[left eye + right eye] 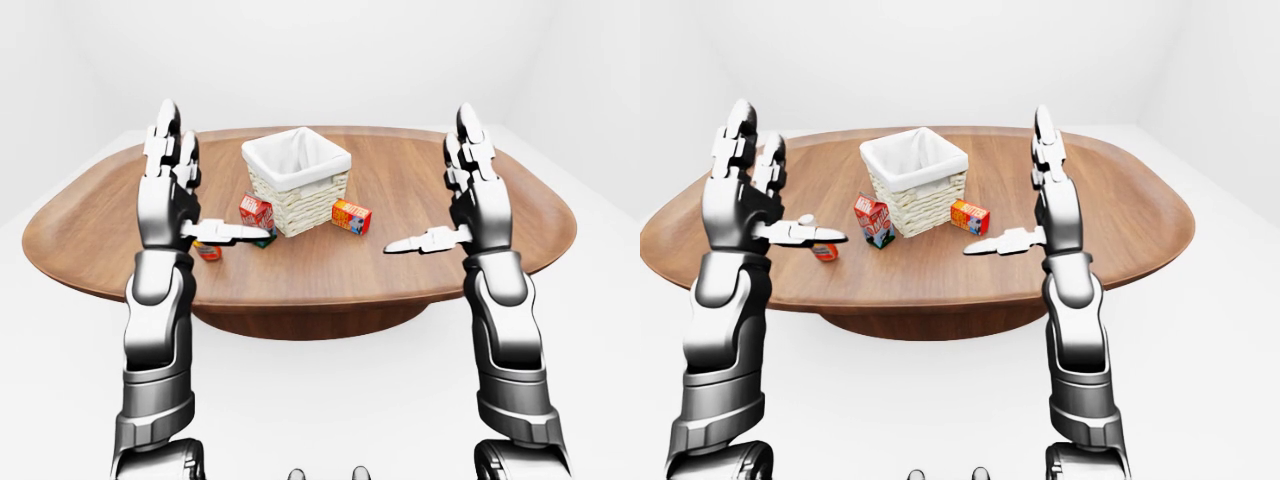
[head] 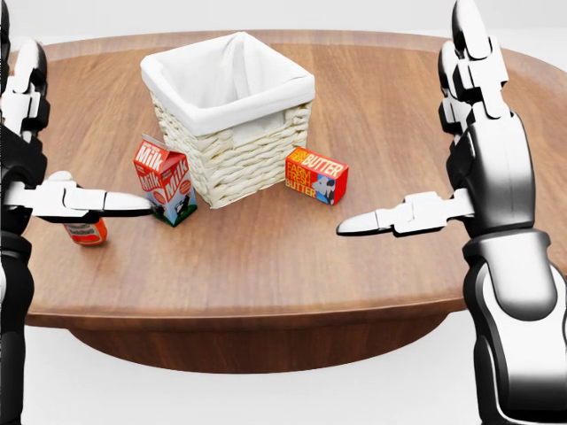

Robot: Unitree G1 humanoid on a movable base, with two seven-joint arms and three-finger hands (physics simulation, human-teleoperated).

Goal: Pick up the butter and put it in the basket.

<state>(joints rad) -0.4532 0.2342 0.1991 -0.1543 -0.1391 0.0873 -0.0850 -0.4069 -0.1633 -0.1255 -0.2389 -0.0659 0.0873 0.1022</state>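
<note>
An oval wooden table (image 2: 372,257) stands in a white room. Both hands, left hand (image 1: 170,190) and right hand (image 2: 478,150), are raised with fingers spread, holding nothing. The butter (image 2: 316,175) lies on the table beside the basket (image 2: 229,115), on the other side from the milk carton (image 2: 165,180) and ketchup bottle (image 2: 86,232).

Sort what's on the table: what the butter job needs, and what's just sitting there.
Needed: butter box, standing right of the basket; wicker basket with white lining.
Just sitting there: milk carton; ketchup bottle, partly hidden by the left hand.
</note>
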